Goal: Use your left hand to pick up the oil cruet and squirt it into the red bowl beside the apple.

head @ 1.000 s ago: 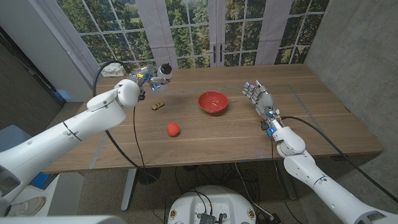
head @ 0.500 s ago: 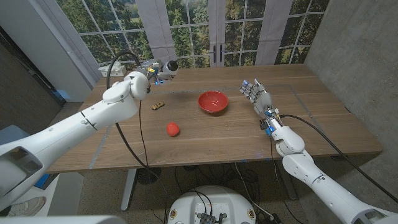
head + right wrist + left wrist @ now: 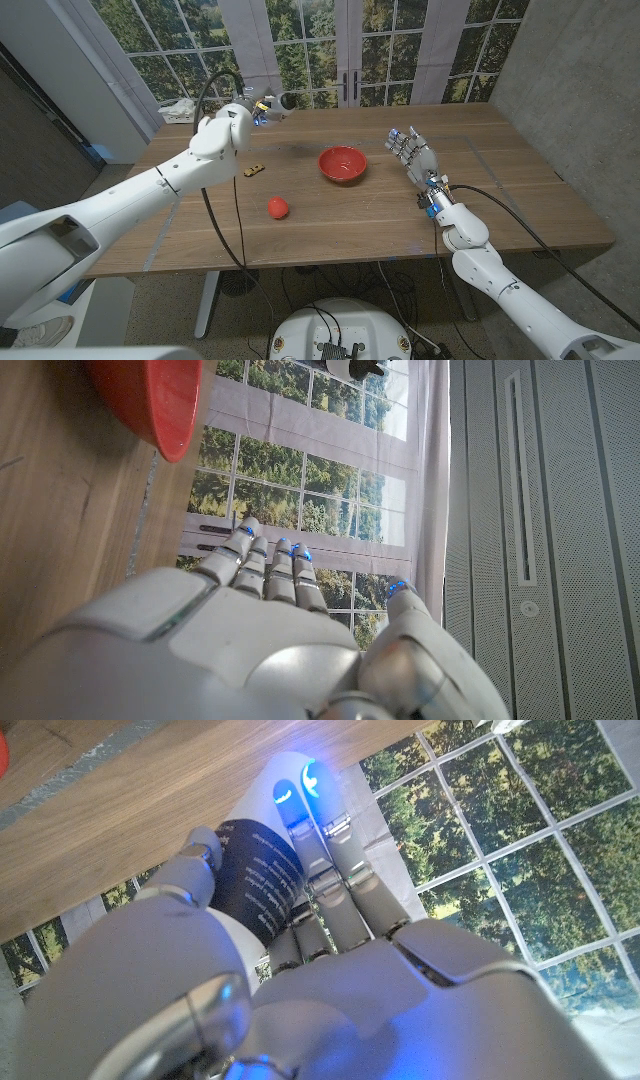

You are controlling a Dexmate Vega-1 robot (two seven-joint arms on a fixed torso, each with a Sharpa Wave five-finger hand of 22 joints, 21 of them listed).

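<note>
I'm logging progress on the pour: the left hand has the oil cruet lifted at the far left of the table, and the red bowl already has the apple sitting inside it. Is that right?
Not quite. The apple lies on the bare table, apart from the red bowl, as the head view shows. The rest holds: the left hand grips the oil cruet, lifted at the far left of the table.

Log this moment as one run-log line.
left hand: holds oil cruet, lifted | right hand: idle, fingers apart | red bowl: no pour yet
</note>
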